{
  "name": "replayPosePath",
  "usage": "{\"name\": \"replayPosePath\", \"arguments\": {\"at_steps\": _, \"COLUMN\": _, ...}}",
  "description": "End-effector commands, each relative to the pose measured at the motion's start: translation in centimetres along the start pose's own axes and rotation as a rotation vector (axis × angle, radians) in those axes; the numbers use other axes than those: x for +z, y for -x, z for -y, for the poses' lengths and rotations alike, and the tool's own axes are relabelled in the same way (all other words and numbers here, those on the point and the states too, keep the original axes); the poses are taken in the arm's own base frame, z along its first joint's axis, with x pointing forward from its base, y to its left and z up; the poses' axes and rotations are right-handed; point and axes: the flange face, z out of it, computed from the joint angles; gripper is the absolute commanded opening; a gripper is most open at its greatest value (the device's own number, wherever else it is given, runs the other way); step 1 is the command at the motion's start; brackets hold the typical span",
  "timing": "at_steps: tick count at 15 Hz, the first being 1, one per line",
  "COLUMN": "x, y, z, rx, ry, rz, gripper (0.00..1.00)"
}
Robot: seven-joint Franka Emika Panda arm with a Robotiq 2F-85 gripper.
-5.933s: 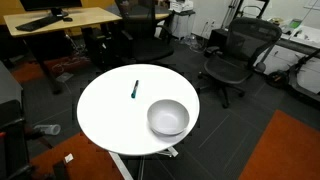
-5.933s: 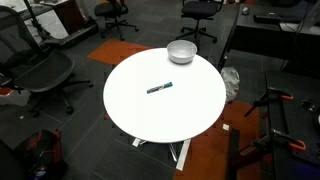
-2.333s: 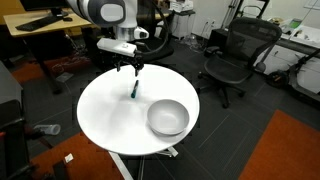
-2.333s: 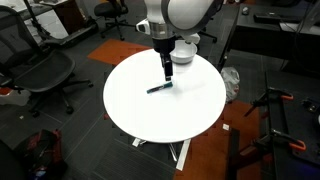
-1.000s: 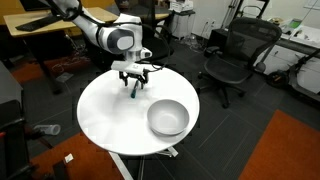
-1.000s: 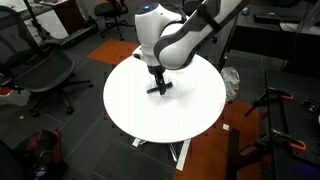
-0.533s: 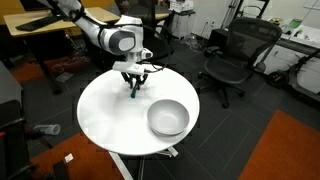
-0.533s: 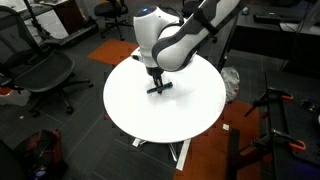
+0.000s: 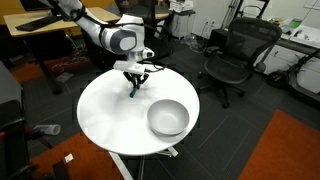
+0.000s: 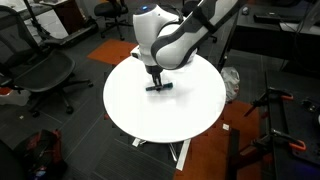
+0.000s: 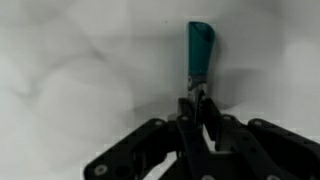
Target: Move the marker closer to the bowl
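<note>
1. Since a second ago the gripper [image 9: 134,88] has stayed at about the same height and its spread fingers have drawn together. In the earliest pictures no arm was over the table [image 9: 105,118] at all.
2. Seen from the wrist, the fingers are pinched narrow on the middle of the marker [image 11: 200,45] — its teal end sticks out beyond them.
3. In an exterior view the marker lies up and to the left of the bowl [image 9: 168,118], well apart from it, in the spot where it lay before.
4. The bowl stands upright — white, round and deep — and the arm reaches in from beyond it.
</note>
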Motion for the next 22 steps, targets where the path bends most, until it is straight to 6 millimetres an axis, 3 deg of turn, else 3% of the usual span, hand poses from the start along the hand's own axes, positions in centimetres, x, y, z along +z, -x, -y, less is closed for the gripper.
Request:
{"name": "replayPosePath", "arguments": {"at_steps": 1, "x": -1.5, "y": -0.6, "z": -1.5, "rx": 0.122, "ry": 0.018, "rz": -0.029, "gripper": 0.05}}
{"name": "replayPosePath", "arguments": {"at_steps": 12, "x": -5.8, "y": -4.2, "z": -5.2, "rx": 0.667, "ry": 0.074, "rz": -0.146, "gripper": 0.05}}
{"name": "replayPosePath", "arguments": {"at_steps": 22, "x": -4.6, "y": -2.6, "z": -11.6, "rx": 1.012, "ry": 0.097, "rz": -0.131, "gripper": 0.05}}
